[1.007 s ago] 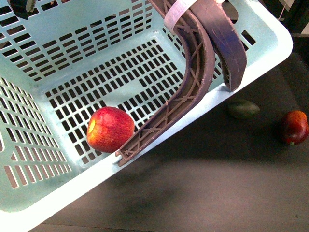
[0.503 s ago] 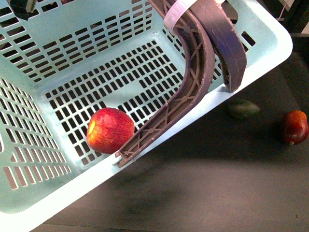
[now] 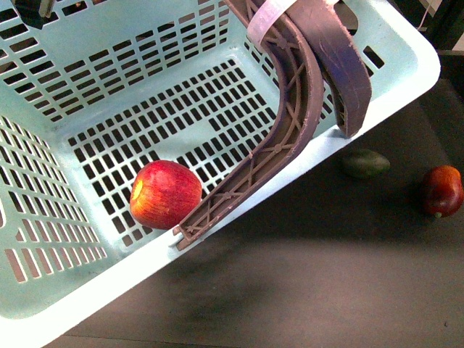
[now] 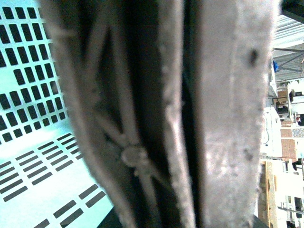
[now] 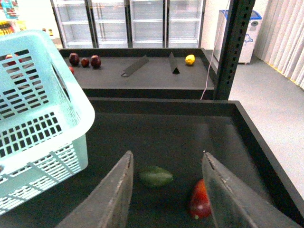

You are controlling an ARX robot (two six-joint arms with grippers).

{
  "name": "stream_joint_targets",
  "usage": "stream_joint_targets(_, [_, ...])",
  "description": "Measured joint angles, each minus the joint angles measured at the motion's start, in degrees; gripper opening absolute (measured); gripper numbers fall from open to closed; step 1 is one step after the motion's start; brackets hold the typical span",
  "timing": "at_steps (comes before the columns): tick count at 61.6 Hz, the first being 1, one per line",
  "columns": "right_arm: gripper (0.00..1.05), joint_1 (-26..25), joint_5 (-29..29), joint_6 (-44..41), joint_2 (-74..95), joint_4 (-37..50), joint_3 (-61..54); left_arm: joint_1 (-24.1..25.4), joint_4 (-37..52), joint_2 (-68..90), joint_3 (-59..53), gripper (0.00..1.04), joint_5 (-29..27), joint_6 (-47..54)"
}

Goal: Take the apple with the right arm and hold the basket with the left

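Observation:
The apple, red with a yellowish patch, lies on the slotted floor of the basket, against the near wall and touching the foot of a brownish-purple handle. The mint-green basket hangs tilted over the dark table. A blurred handle fills the left wrist view; my left gripper is shut on it, its fingers hidden. My right gripper is open and holds nothing, off to the side of the basket and above the table. The apple does not show in the right wrist view.
A dark green oval fruit and a maroon-red fruit lie on the black table beside the basket. The table has a raised rim. A dark post and a second shelf with fruit stand beyond.

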Motion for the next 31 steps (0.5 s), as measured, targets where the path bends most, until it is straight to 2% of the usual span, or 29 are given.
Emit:
stream_joint_targets(11, [0.97,0.0,0.0,0.0,0.0,0.0,0.0,0.0,0.0,0.0,0.0,0.15,0.0,0.0])
stream_joint_targets(28, [0.96,0.0,0.0,0.0,0.0,0.0,0.0,0.0,0.0,0.0,0.0,0.15,-0.3,-0.2])
stream_joint_targets(31, [0.96,0.0,0.0,0.0,0.0,0.0,0.0,-0.7,-2.0,0.0,0.5,0.15,-6.4,-3.0])
